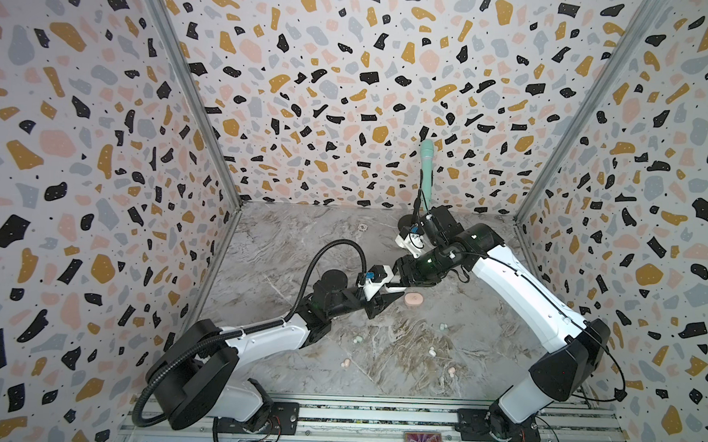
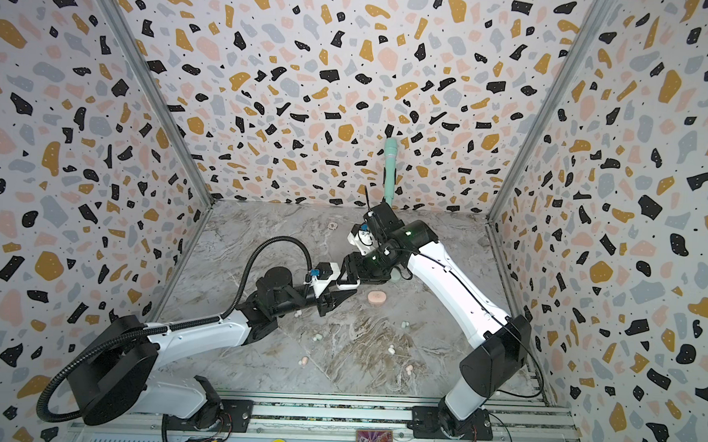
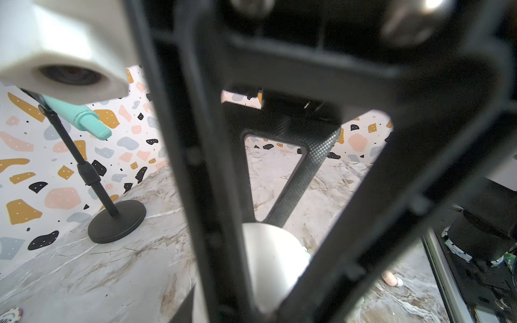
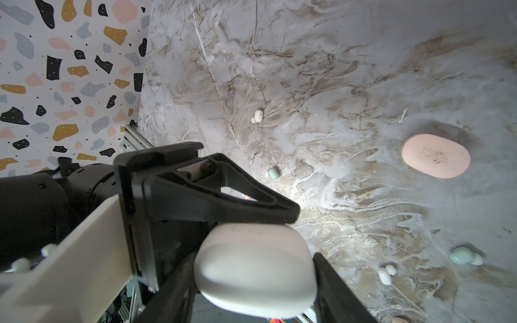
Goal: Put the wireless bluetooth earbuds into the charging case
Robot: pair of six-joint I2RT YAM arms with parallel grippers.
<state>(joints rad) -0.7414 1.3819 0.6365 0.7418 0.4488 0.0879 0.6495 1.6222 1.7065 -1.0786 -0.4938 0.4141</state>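
Note:
My right gripper (image 4: 254, 256) is shut on a white pebble-shaped charging case (image 4: 256, 268), held lid-closed above the marble floor (image 1: 394, 288). My left gripper (image 1: 394, 300) is shut on that case (image 3: 271, 251) too. A pink charging case (image 1: 414, 300) lies closed on the floor just right of both grippers. Several earbuds lie loose nearer the front: a mint one (image 1: 443, 327), a white one (image 1: 432, 351) and pink ones (image 1: 345, 363) (image 1: 451, 371). The right wrist view shows a white earbud (image 4: 257, 116) and a mint earbud (image 4: 273, 173).
A mint microphone (image 1: 426, 167) on a black stand with a round base (image 3: 117, 223) stands at the back wall, behind the right arm. A poker chip (image 1: 363, 227) lies near it. Terrazzo walls close in three sides; an aluminium rail (image 1: 375, 414) runs along the front.

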